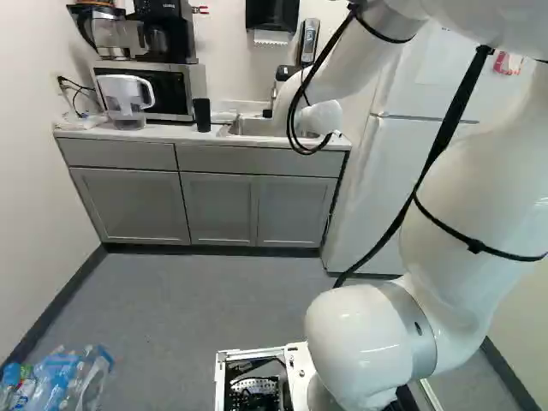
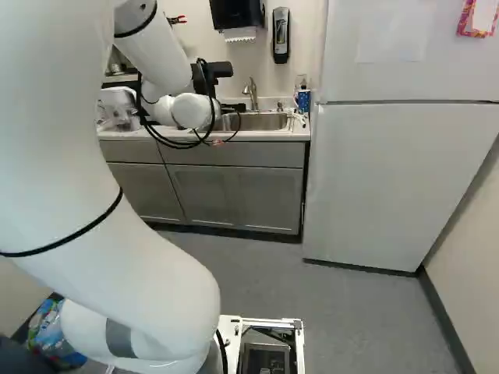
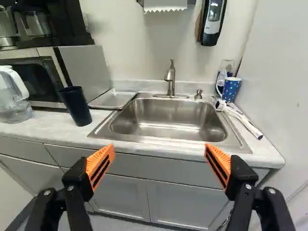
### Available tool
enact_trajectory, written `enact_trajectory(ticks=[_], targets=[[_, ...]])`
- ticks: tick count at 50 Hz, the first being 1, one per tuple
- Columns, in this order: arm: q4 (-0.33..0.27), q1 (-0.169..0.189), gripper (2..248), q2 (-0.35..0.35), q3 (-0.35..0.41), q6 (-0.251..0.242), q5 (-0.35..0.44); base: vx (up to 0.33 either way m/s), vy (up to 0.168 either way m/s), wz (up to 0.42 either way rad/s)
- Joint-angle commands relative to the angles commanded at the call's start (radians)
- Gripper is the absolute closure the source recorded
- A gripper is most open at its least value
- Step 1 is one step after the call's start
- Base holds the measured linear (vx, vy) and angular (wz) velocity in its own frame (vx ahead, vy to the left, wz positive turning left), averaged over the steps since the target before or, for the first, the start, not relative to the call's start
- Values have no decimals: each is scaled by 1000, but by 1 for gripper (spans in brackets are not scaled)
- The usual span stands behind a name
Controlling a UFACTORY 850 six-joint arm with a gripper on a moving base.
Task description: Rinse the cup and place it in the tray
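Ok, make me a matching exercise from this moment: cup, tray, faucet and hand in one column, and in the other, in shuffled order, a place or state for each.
Column one
1. dark cup
2. metal tray
3. faucet
4. hand

Column two
A. rising behind the sink basin
B. open, nothing between the fingers
C. standing upright in front of the microwave
D. lying flat beside the sink basin

Right pairs: 1-C, 2-D, 3-A, 4-B
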State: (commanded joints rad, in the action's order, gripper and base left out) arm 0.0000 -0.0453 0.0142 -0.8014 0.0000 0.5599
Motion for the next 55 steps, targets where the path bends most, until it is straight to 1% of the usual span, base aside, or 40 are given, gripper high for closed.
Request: enact_trajectory(ticks=[55], targets=[[0,2,3,-4,-121,0,0,0,0,0]])
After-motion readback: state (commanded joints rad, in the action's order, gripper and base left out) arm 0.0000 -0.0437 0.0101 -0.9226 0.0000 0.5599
